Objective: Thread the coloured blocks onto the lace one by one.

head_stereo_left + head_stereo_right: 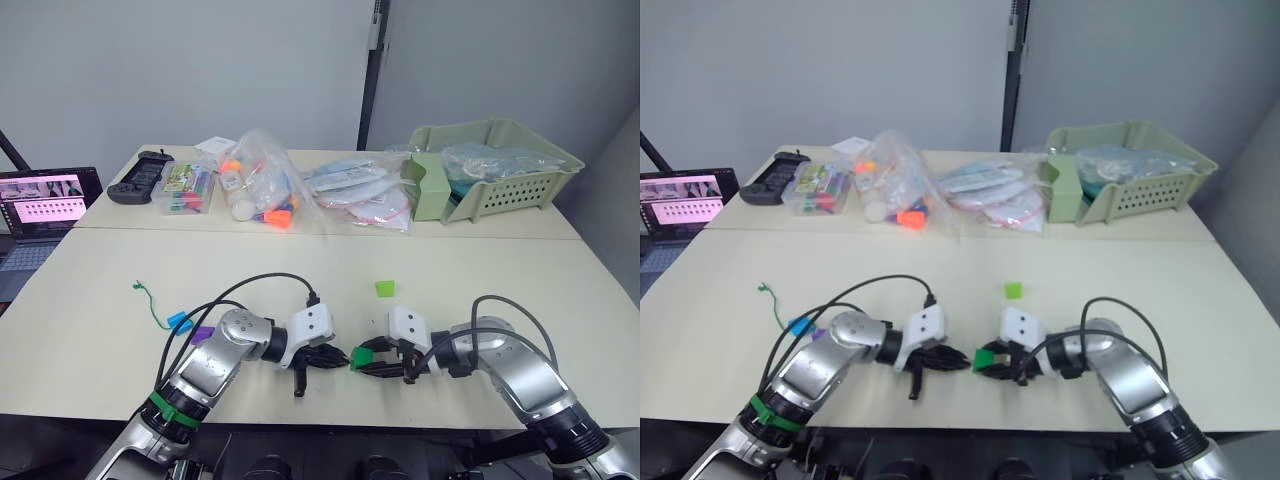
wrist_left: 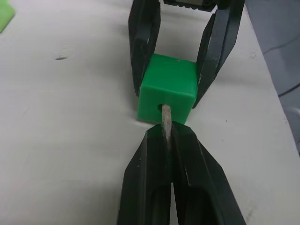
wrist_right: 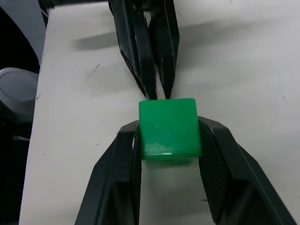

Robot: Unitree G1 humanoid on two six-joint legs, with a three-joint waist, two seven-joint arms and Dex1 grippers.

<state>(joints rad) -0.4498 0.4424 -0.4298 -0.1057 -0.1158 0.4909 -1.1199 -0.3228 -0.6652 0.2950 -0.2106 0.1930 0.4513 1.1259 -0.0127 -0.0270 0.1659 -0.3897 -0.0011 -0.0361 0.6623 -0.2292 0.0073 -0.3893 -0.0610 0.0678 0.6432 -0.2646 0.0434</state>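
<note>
My right gripper is shut on a dark green block, held just above the table near the front edge. My left gripper is shut on the lace's stiff pale tip, which touches the hole in that block. The two grippers meet tip to tip. The green lace trails off to the left on the table, passing a blue block and a purple block beside my left arm. A light green block lies alone further back, in the middle of the table.
Along the back of the table stand a green basket, clear plastic bags of toys, a clear box and a black controller. A laptop sits at the far left.
</note>
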